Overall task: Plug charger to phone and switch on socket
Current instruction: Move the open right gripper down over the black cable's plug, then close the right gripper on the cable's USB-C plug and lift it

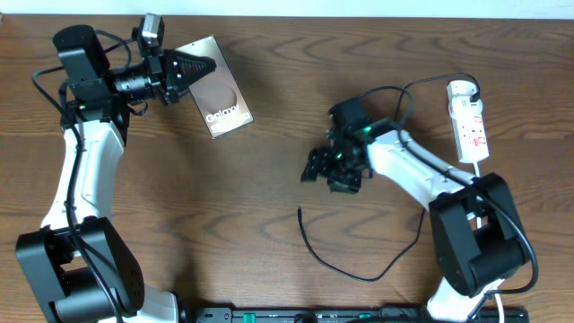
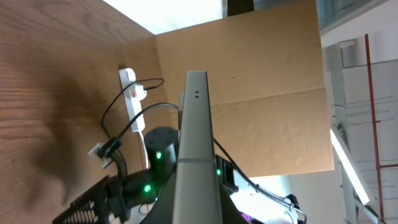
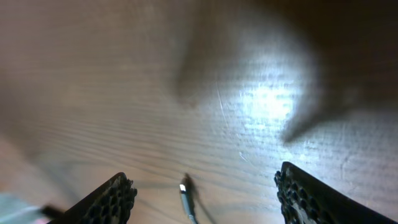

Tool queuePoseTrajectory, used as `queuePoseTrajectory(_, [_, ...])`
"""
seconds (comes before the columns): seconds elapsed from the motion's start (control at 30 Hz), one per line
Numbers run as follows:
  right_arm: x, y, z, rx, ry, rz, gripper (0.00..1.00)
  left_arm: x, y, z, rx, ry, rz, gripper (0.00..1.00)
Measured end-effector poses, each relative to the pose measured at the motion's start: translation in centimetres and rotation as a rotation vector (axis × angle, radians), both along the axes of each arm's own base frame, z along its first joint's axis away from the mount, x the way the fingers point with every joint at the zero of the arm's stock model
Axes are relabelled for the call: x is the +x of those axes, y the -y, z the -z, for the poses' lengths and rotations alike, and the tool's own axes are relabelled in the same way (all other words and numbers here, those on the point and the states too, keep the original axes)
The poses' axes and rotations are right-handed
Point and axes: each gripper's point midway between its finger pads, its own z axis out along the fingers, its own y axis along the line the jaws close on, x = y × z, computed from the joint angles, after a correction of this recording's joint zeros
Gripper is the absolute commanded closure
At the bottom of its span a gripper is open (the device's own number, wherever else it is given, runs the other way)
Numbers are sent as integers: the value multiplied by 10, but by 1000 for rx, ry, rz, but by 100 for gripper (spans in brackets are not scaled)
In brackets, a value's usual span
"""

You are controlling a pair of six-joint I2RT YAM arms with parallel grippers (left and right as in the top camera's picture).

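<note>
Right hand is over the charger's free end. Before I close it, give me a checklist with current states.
1. Phone gripped by left hand: ok, shut on one short end.
2. Right hand open and empty: ok.
3. Charger plug tip between the right hand's fingers: not yet, it lies on the table just beyond them.
4. Phone's port turned toward the plug tip: cannot tell.
5. Charger's other end seated in the power strip: cannot tell; a black cable runs up to it.
6. Power strip switched on: cannot tell.
</note>
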Motion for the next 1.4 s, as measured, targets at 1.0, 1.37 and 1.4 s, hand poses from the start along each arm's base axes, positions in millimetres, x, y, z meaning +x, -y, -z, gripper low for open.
queuePoseTrajectory(1.0, [-80, -29, 25, -325, 52, -202, 50, 6, -45, 0, 2, 17, -100, 93])
queuePoseTrajectory(1.37, [-81, -26, 29, -341, 39, -191, 62, 6, -45, 0, 2, 16, -100, 93])
queuePoseTrajectory(1.4, [-82, -26, 29, -343, 36, -190, 67, 6, -45, 0, 2, 16, -100, 93])
